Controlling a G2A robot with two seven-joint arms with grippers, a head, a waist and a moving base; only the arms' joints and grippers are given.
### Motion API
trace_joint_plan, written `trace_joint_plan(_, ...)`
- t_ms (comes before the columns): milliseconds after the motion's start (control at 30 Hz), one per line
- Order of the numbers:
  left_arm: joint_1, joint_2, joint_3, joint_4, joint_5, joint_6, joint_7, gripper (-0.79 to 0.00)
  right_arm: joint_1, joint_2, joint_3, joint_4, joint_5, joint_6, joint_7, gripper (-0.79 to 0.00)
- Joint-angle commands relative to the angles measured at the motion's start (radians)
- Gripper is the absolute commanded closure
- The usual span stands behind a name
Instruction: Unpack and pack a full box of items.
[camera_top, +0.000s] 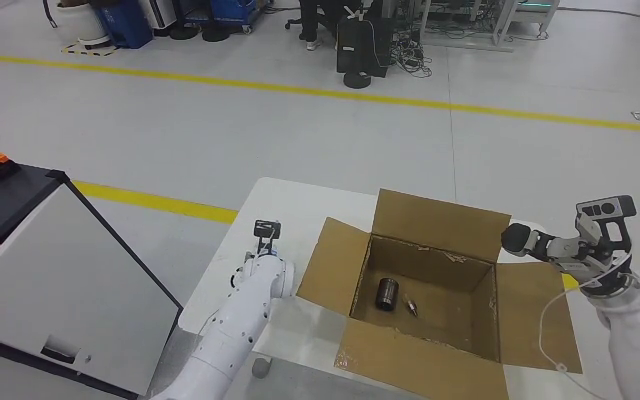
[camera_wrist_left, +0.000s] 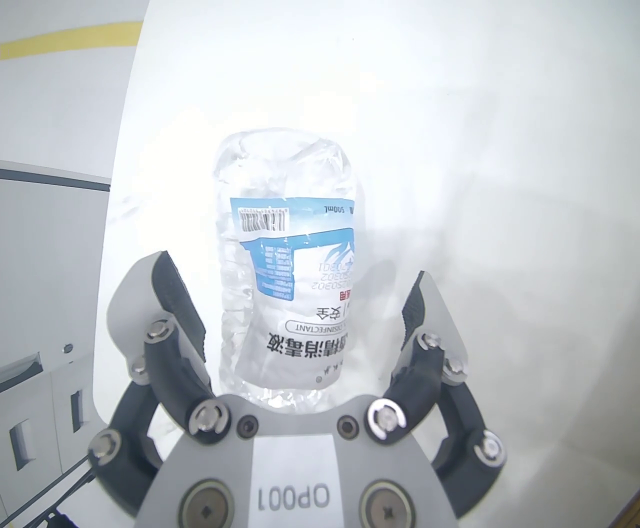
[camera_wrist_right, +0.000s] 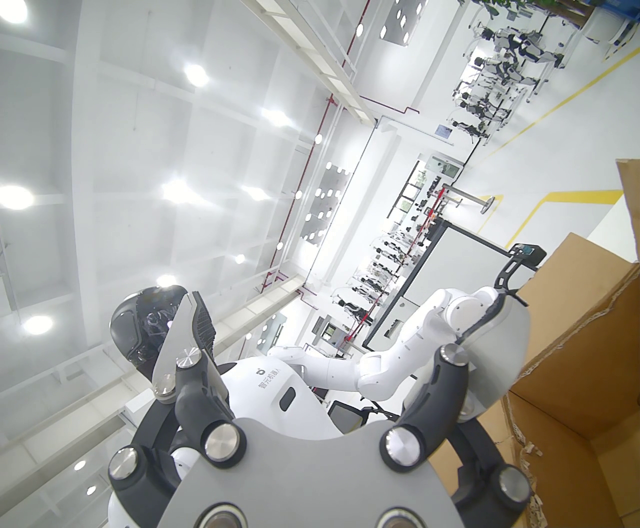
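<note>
One open cardboard box (camera_top: 430, 300) fills the right half of the white counter (camera_top: 270, 200), its four flaps folded outward. The left flap (camera_top: 325, 262) reaches toward the left arm and the right flap (camera_top: 535, 315) lies under the right arm. Bare counter lies left of the box, out to the rounded left edge, and beyond that edge stands a grey cabinet (camera_top: 60, 280). Two items lie on the box floor near its left wall: one dark cylinder (camera_top: 388, 293) and, just right of it, one small pointed item (camera_top: 411, 304) too small to identify. One clear labelled bottle (camera_wrist_left: 285, 225) is outside the box, over the counter's left part close to that edge. Its long axis runs along the left gripper's (camera_wrist_left: 292, 272) reach, cap end toward the palm and base end away. The fingers (camera_wrist_left: 175, 300) are spread on either side of the bottle without touching it. The right gripper (camera_wrist_right: 325, 340) is at the box's far right corner and points left, with its fingers (camera_wrist_right: 197, 320) spread wide.
</note>
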Motion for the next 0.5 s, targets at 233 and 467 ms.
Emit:
trace_joint_plan(233, -0.028, -0.011, 0.004, 0.062, 0.004, 0.030, 0.030, -0.785, 0.000, 0.000, 0.000, 0.000, 0.000, 0.000, 0.000, -0.785)
trace_joint_plan(467, -0.038, -0.014, -0.008, 0.077, 0.008, 0.035, 0.013, -0.077, 0.000, 0.000, 0.000, 0.000, 0.000, 0.000, 0.000, -0.785)
